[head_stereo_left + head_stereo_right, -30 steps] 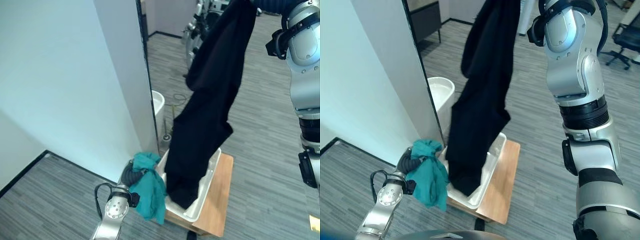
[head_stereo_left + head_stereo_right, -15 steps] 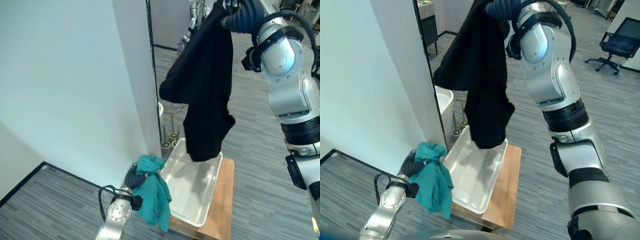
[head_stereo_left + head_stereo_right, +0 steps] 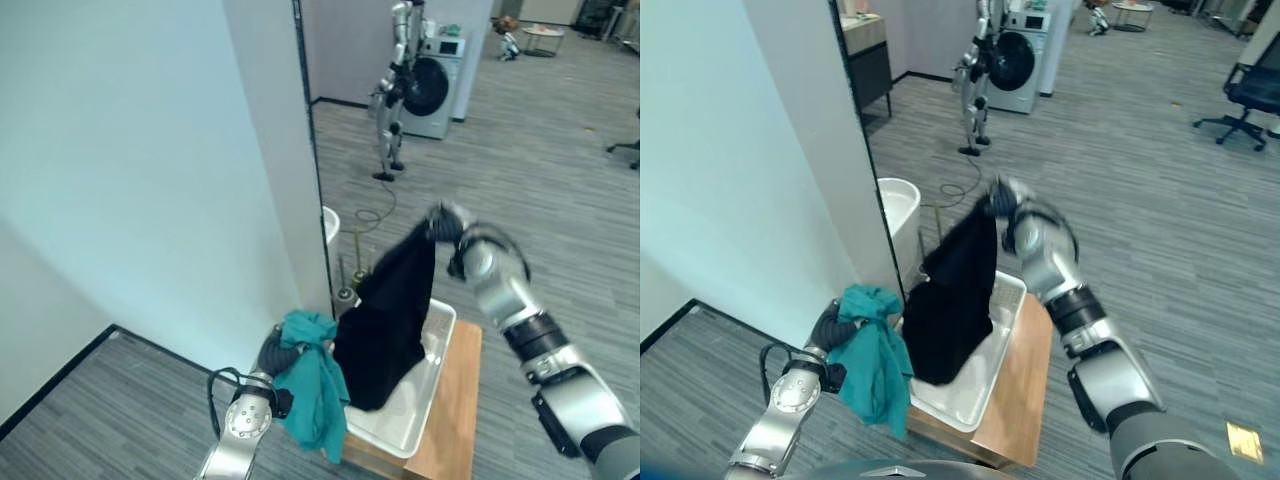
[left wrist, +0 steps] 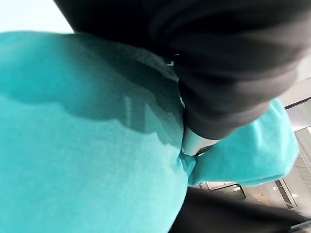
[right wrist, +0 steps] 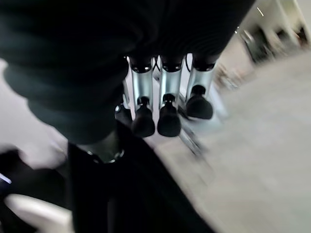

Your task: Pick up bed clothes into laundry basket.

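You cannot see the left hand's (image 3: 272,350) fingertips: the teal cloth (image 3: 312,385) bunched round them covers them. The right hand (image 3: 1002,196) is smeared by motion, so its grip on the black garment (image 3: 952,300) is unclear. Below its fingers, that garment hides much of the white basket's (image 3: 437,340) floor.

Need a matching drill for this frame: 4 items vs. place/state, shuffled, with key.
Items:
1. black garment
2. teal cloth
3. white basket
4. washing machine

Places or states:
A. far off across the room
B. on the wooden stand
C. bunched in the left hand, beside the basket
D. hung from the right hand, lower end in the basket

Pairs: 1-D, 2-C, 3-B, 4-A
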{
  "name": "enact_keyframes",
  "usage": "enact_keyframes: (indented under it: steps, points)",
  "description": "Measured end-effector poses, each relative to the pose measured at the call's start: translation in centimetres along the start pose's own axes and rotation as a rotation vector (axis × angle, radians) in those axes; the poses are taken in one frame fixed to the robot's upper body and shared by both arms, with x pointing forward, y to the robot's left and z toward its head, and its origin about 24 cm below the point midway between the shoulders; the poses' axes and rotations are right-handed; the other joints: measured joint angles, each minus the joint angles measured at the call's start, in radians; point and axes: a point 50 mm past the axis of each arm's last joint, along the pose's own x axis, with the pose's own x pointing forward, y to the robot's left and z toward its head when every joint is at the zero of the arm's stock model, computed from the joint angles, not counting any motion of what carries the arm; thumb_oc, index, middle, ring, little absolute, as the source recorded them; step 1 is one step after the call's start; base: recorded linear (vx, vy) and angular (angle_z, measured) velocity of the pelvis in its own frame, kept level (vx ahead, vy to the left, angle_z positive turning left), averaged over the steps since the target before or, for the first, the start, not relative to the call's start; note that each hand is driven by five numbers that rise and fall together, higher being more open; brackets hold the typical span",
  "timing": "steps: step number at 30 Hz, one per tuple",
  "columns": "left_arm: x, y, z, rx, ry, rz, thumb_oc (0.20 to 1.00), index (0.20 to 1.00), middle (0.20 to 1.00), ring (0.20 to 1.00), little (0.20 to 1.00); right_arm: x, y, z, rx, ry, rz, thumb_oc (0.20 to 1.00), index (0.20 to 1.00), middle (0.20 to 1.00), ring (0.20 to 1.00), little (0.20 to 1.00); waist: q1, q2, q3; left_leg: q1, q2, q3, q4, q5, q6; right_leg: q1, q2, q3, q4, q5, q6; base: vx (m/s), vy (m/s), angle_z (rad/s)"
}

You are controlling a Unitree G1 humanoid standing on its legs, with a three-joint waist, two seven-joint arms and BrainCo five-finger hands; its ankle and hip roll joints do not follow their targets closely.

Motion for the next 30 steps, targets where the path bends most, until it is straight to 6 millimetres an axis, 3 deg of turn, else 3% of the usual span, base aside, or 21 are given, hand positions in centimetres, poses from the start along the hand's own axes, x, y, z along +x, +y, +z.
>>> enact_keyframes:
  steps: [2, 5, 6, 7, 9, 12, 17, 19, 21, 26, 28, 30]
  points:
    - [0.3, -0.4, 0.2, 0.0, -0.007, -0.023, 0.2, 0.2, 0.2, 0.2, 0.2, 0.1, 1.8, -0.4, 0.0, 0.026, 0.046, 0.2, 0.2, 0.2, 0.2, 0.2, 0.016, 0.002, 0.0, -0.003, 0.0, -0.005, 0.0, 0.0, 0.0, 0.0, 0.0, -0.006, 0.0, 0.001, -0.001, 0.01, 0.009, 0.13]
    - [0.8, -1.4, 0.6, -0.009, -0.024, -0.066, 0.2, 0.2, 0.2, 0.2, 0.2, 0.5, 3.9, 1.0, 0.029, -0.015, 0.052, 0.2, 0.2, 0.2, 0.2, 0.2, 0.047, 0.004, 0.0, -0.011, 0.001, -0.029, 0.0, 0.001, 0.001, 0.004, -0.003, -0.026, 0.0, 0.0, 0.0, 0.0, 0.022, 0.2]
    - [1.1, -1.8, 0.9, -0.004, -0.037, -0.088, 0.2, 0.2, 0.2, 0.2, 0.2, 0.8, 5.0, 0.3, 0.02, 0.04, 0.077, 0.435, 0.435, 0.435, 0.435, 0.435, 0.052, 0.002, -0.001, -0.013, 0.001, -0.036, 0.0, 0.002, 0.001, 0.006, -0.004, -0.036, 0.0, -0.002, 0.002, 0.0, 0.018, 0.31]
    - [1.5, -2.3, 1.2, -0.005, -0.047, -0.111, 0.2, 0.2, 0.2, 0.2, 0.2, 0.8, 6.0, -0.6, 0.012, 0.099, 0.109, 1.0, 1.0, 1.0, 1.0, 1.0, 0.07, 0.003, -0.001, -0.017, -0.001, -0.046, 0.0, 0.002, 0.001, 0.006, -0.007, -0.043, 0.0, -0.004, 0.004, 0.0, 0.014, 0.27]
    - [1.5, -2.7, 1.4, -0.036, -0.056, -0.126, 0.2, 0.2, 0.2, 0.2, 0.2, 0.8, 7.0, -1.2, 0.003, 0.148, 0.124, 1.0, 1.0, 1.0, 1.0, 1.0, 0.071, 0.004, 0.0, -0.026, -0.004, -0.061, 0.0, 0.003, 0.003, 0.006, -0.011, -0.06, 0.0, -0.007, 0.008, 0.0, 0.02, 0.22]
    - [1.5, -3.0, 1.5, -0.045, -0.06, -0.155, 0.2, 0.2, 0.2, 0.2, 0.2, 1.1, 6.0, -1.5, -0.008, 0.158, 0.078, 1.0, 1.0, 1.0, 1.0, 1.0, 0.072, 0.004, 0.0, -0.031, -0.009, -0.068, 0.0, 0.003, 0.003, 0.003, -0.015, -0.063, 0.001, -0.01, 0.012, -0.02, 0.023, 0.08]
    - [1.0, -3.1, 1.5, -0.062, -0.065, -0.195, 0.2, 0.2, 0.2, 0.2, 0.2, 1.4, -1.7, -0.6, 0.015, 0.043, -0.195, 1.0, 1.0, 1.0, 1.0, 1.0, 0.05, 0.002, 0.004, -0.023, -0.017, -0.056, 0.0, 0.002, 0.004, 0.0, -0.02, -0.049, 0.001, -0.01, 0.017, -0.04, 0.05, -0.04]
    - [-0.2, -3.5, 2.1, -0.106, -0.093, -0.225, 0.2, 0.2, 0.2, 0.2, 0.2, -0.9, -5.6, 0.5, 0.102, -0.099, -0.366, 1.0, 1.0, 1.0, 1.0, 1.0, 0.023, 0.0, 0.023, -0.028, -0.02, -0.044, 0.0, -0.001, 0.008, -0.008, -0.022, -0.027, 0.001, -0.009, 0.023, -0.04, 0.057, -0.14]
    - [-0.5, -5.7, 3.5, -0.116, -0.145, -0.372, 0.2, 0.2, 0.2, 0.2, 0.2, -2.0, -8.2, -1.4, 0.092, -0.048, -0.442, 1.0, 1.0, 1.0, 1.0, 1.0, -0.025, -0.009, 0.037, -0.025, -0.027, -0.02, 0.0, -0.006, 0.013, -0.019, -0.026, -0.004, 0.001, -0.006, 0.03, -0.03, 0.062, -0.31]
    - [-1.3, -10.5, 7.9, -0.316, -0.284, -0.674, 0.2, 0.2, 0.2, 0.2, 0.2, -5.0, -11.7, -2.5, 0.148, -0.057, -0.576, 1.0, 1.0, 1.0, 1.0, 1.0, -0.108, 0.0, 0.069, -0.028, -0.035, 0.032, 0.0, -0.014, 0.025, -0.044, -0.032, 0.041, 0.0, 0.01, 0.032, -0.02, 0.025, -0.35]
    - [-1.3, -11.2, 9.9, -0.376, -0.356, -0.754, 0.2, 0.2, 0.2, 0.2, 0.2, -7.4, -13.1, -3.0, 0.155, -0.084, -0.634, 1.0, 1.0, 1.0, 1.0, 1.0, -0.134, 0.009, 0.074, -0.032, -0.035, 0.037, 0.0, -0.014, 0.025, -0.055, -0.029, 0.058, 0.0, 0.013, 0.031, -0.05, 0.028, -0.23]
    - [-1.0, -10.8, 11.1, -0.351, -0.408, -0.757, 0.2, 0.2, 0.2, 0.2, 0.2, -8.5, -13.6, -2.4, 0.15, -0.131, -0.647, 1.0, 1.0, 1.0, 1.0, 1.0, -0.149, 0.019, 0.073, -0.032, -0.034, 0.054, 0.0, -0.014, 0.025, -0.063, -0.026, 0.077, 0.002, 0.015, 0.029, -0.04, 0.021, -0.26]
